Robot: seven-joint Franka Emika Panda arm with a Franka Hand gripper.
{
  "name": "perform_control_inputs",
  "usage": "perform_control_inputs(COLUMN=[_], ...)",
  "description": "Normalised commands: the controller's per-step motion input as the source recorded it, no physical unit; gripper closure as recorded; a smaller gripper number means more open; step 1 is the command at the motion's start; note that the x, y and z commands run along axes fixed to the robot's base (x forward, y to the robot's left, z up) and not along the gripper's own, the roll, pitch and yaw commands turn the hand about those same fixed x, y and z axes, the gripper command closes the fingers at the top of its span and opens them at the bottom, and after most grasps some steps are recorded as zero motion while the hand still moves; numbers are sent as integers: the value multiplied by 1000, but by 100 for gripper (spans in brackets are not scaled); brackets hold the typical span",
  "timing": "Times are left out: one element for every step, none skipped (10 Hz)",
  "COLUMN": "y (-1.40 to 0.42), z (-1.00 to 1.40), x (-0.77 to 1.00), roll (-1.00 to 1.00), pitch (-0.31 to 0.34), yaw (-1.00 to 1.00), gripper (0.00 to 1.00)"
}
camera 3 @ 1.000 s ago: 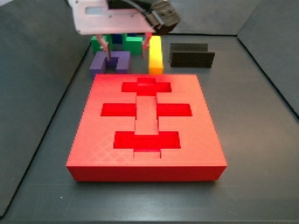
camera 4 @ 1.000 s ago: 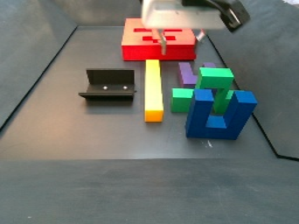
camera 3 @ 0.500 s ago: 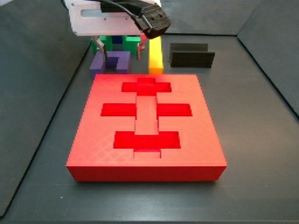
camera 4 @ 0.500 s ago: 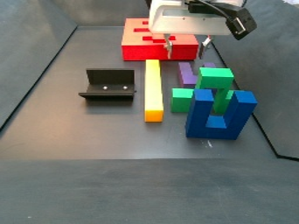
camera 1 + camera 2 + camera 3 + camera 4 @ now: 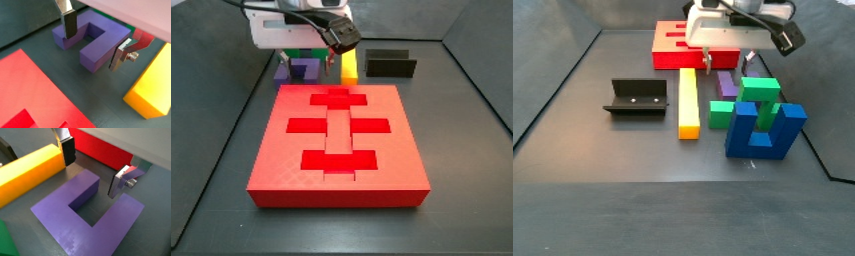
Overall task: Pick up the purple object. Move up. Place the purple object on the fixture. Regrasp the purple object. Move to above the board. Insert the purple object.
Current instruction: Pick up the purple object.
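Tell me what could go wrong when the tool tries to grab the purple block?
The tool hangs open over the purple U-shaped block, not gripping yet.

1. In a wrist view one finger hangs above a prong's top, not clearly beside it. Coming down, it might land on the block.

2. The yellow bar and red board sit close by, so a finger might bump them.

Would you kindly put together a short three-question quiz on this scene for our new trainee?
1. True or false: the gripper is shut on the purple object.
2. Which piece lies between the fixture and the purple object in a side view: (a) yellow bar, (b) blue block, (c) board?
3. What colour is the stepped block?

Key: 1 false, the fingers stand open around one prong; 2 a; 3 green.
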Motion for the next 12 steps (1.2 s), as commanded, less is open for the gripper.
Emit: perform_control_inputs(y=[0, 0, 0, 14, 34, 9, 0, 0, 0, 0, 0, 0], z=[-274, -226, -197, -149, -171, -160, 0, 0, 0, 0, 0, 0], x=[46, 109, 100, 100, 97, 106, 14, 0, 0, 0, 0, 0], roll=[63, 89, 93, 106, 121, 109, 11, 9, 46, 0, 0, 0], pitch=[-141, -107, -83, -56, -44, -37, 9, 0, 0, 0, 0, 0], yaw=[0, 0, 0, 0, 0, 0, 0, 0, 0, 0, 0, 0], gripper=[0, 0, 0, 0, 0, 0, 0, 0, 0, 100, 100, 100])
